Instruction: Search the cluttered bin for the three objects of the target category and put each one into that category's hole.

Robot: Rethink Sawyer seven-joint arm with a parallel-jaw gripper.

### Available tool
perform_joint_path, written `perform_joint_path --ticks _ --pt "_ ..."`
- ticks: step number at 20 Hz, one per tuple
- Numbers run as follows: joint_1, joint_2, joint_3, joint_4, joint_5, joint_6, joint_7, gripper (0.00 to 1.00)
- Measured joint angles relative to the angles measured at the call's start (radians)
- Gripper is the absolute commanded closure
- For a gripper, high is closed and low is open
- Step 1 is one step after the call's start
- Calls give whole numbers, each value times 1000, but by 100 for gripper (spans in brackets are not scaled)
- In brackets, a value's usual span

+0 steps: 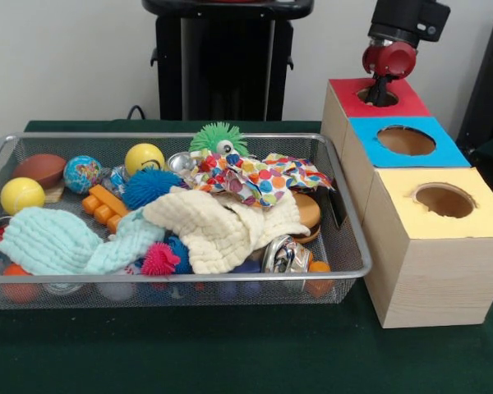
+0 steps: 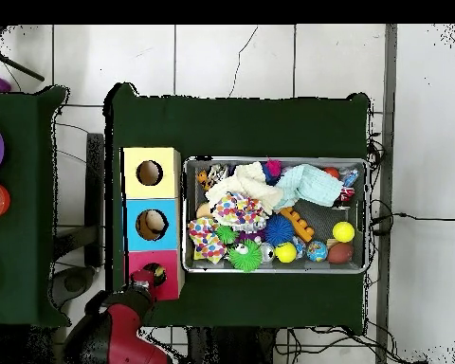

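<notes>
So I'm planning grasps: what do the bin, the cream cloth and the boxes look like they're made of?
Rectangular grey bin: metal wire mesh, see-through with a shiny rim. Cream cloth: soft knitted or waffle fabric, crumpled folds. Three boxes: pale wood, visible grain, matte coloured tops.

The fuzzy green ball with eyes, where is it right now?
In the front view, the fuzzy green ball sits at the wire bin's far edge, just behind the polka-dot cloth.

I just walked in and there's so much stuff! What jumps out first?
The wire bin heaped with bright toys: a green spiky ball at its back and a polka-dot cloth beside it. Next to the bin stand three boxes topped red, blue and yellow, with the gripper poking into the red hole.
</notes>
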Motion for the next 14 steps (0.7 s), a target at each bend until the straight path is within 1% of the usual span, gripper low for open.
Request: perform_joint_path --ticks 3,6,9,10,12,13,14 --pt "3 0 -2 0 5 0 0 0" --pt "31 1 -15 0 40 9 0 0" --pt "74 -9 -39 -3 84 28 0 0" --pt "107 -22 -62 -4 109 57 0 0" --pt "131 -28 -79 -5 122 84 0 0" --pt "161 -36 -105 -7 133 122 0 0" --pt "168 -39 -113 -7 136 129 0 0"
